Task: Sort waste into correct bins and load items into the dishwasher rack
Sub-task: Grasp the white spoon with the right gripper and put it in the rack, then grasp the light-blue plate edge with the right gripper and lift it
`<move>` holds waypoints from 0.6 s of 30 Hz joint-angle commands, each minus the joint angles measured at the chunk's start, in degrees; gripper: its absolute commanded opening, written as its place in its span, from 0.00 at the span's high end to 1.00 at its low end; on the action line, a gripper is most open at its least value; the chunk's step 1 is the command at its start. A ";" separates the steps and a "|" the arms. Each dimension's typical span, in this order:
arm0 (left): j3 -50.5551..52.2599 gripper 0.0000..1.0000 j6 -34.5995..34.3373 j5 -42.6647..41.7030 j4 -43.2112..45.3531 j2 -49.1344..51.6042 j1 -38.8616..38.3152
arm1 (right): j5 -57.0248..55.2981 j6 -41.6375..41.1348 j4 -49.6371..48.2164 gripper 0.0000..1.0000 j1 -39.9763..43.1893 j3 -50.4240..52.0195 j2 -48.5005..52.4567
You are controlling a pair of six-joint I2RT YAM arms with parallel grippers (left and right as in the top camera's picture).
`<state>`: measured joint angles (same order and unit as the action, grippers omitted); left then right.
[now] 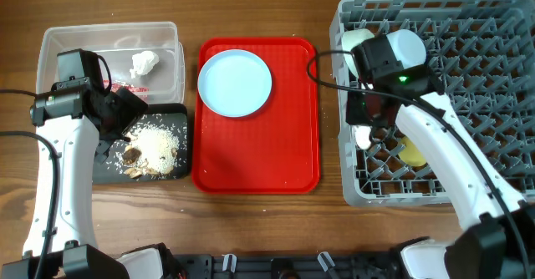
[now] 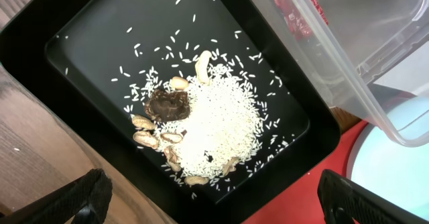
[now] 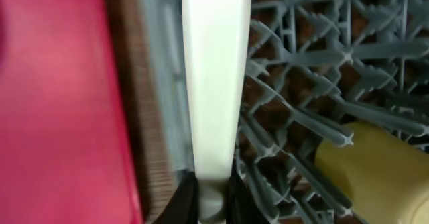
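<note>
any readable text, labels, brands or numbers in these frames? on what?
None can be read in any view.
Snack wrapper in the clear tub: red-and-white print, too blurred and cut off to read.
White utensil in the right gripper: plain, no marking shows.

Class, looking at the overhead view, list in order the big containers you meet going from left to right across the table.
clear rectangular plastic tub → flat red plastic serving tray → large square grey plastic pegged rack
</note>
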<state>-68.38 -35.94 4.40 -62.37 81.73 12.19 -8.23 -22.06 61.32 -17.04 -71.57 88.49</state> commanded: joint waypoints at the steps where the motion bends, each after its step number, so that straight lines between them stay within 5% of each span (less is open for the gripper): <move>1: -0.31 0.01 -0.52 -0.31 -0.02 -0.90 0.20 | -1.18 2.71 -2.21 0.96 1.27 3.87 1.22; 4: -0.31 0.00 -0.52 -0.31 -0.02 -0.90 0.20 | -1.20 2.78 -2.58 0.72 1.27 4.48 1.22; 13: -0.31 0.00 -0.52 -0.31 -0.04 -0.90 0.20 | 0.35 2.69 -4.11 0.63 1.27 2.43 0.87; 18: -0.31 0.00 -0.04 -0.31 -0.02 -0.90 -0.07 | 25.40 3.85 -18.14 0.51 0.20 -5.75 0.35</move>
<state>-68.38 -35.94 4.40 -62.33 81.73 12.16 3.51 -18.59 48.05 -15.86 -75.44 89.03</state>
